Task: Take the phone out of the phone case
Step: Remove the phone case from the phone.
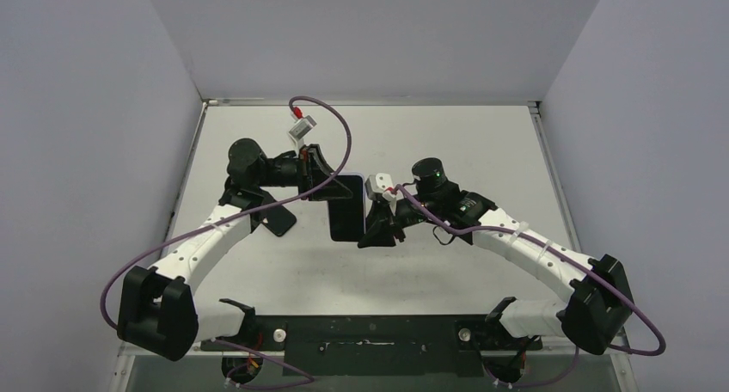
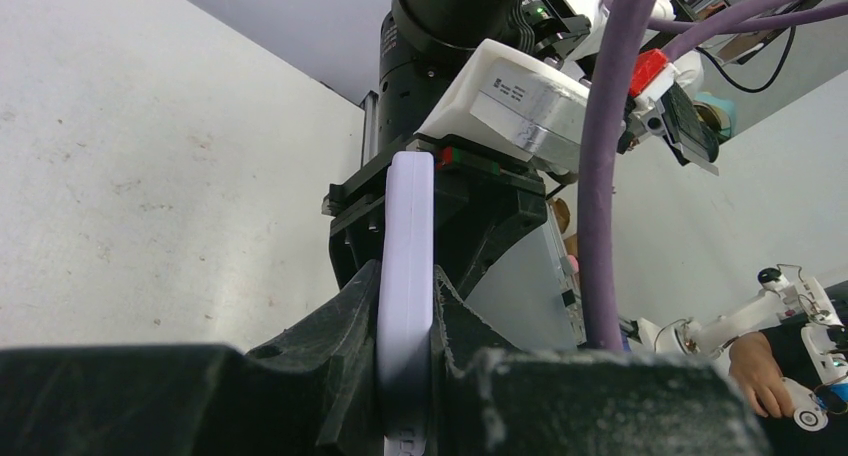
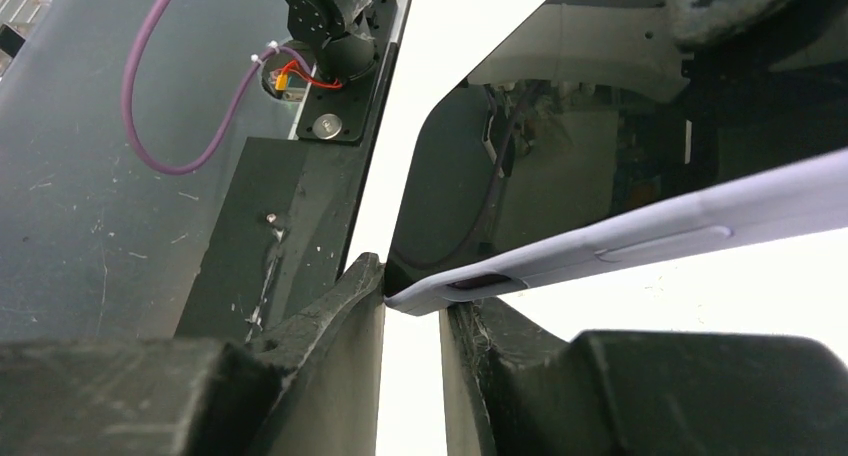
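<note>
The phone [image 1: 346,207], dark screen up, sits in a lavender phone case and is held above the white table [image 1: 481,151] between both grippers. My left gripper [image 1: 322,184] is shut on the far end of the case; in the left wrist view the case edge [image 2: 410,236] stands pinched between the fingers [image 2: 340,326]. My right gripper [image 1: 373,229] is at the phone's near right corner. In the right wrist view the case corner [image 3: 440,294] is wedged between the two fingertips [image 3: 365,276], with the glossy screen [image 3: 480,176] above and the case side [image 3: 660,238] running right.
Purple cables [image 1: 331,121] loop over the left arm and past the right arm [image 1: 524,241]. The black mounting plate [image 1: 370,345] lies along the near table edge. Grey enclosure walls [image 1: 103,108] stand on the left, right and back.
</note>
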You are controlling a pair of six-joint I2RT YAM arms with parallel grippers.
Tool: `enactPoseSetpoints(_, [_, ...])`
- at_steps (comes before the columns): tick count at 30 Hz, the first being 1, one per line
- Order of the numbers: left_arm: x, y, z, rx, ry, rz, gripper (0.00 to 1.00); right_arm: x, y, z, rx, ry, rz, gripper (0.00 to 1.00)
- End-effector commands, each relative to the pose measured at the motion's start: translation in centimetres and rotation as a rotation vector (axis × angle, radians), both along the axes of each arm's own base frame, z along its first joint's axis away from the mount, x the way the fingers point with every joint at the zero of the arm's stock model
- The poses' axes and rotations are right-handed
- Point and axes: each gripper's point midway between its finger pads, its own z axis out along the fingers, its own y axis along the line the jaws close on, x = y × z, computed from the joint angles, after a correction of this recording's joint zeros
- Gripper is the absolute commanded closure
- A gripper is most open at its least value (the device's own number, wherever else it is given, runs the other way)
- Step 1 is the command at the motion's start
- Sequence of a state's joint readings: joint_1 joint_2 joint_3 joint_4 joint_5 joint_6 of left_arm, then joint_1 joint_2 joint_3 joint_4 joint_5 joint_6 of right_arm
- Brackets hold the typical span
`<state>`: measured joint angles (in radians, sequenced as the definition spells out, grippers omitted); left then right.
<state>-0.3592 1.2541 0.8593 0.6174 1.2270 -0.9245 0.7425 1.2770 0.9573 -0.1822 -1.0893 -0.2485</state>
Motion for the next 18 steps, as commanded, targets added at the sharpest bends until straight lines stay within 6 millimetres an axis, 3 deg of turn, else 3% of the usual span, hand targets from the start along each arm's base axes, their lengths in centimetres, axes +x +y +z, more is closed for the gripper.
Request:
enactPoseSetpoints(1, [0.2, -0.4, 2.1, -0.02, 0.079, -0.007, 1.0, 0.5, 1.2, 3.5, 0.112, -0.228, 0.055, 0.95])
enactPoseSetpoints(18, [0.2, -1.3, 0.6, -0.006, 0.165, -0.023, 1.0, 1.5, 2.0, 4.9, 0.125, -0.354, 0.04, 0.94])
